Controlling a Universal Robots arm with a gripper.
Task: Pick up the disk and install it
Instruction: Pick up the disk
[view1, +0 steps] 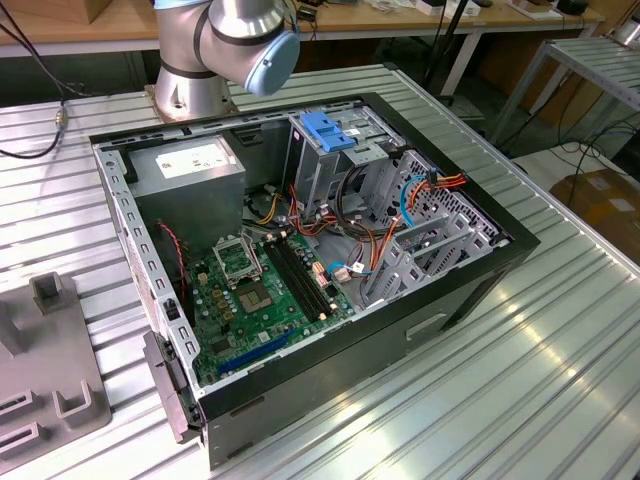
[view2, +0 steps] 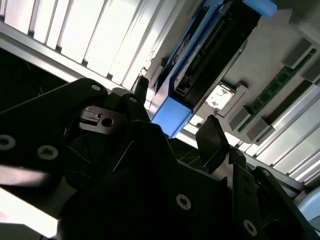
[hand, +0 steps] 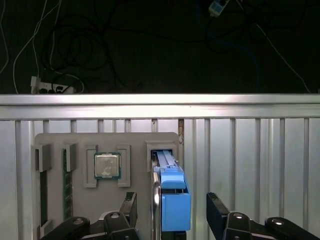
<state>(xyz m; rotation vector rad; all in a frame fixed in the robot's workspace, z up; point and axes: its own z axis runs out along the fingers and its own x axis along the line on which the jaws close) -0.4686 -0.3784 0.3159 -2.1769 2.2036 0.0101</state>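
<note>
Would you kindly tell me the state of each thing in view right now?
disk: standing on edge in a slot of the holder, not lifted.
gripper: open, straddling the disk.
processor: seated in a holder recess.
computer case: lying flat, side panel off.

Arm (view1: 215, 40): cylindrical silver-grey metal joint housings, one closed by a round pale-blue cap (view1: 272, 58). Gripper (view2: 175, 105): matte black body built of angular plates, fastened with bright round-headed screws (view2: 183, 201). Two black fingers (hand: 217, 210), flat and tapered towards the tips.
</note>
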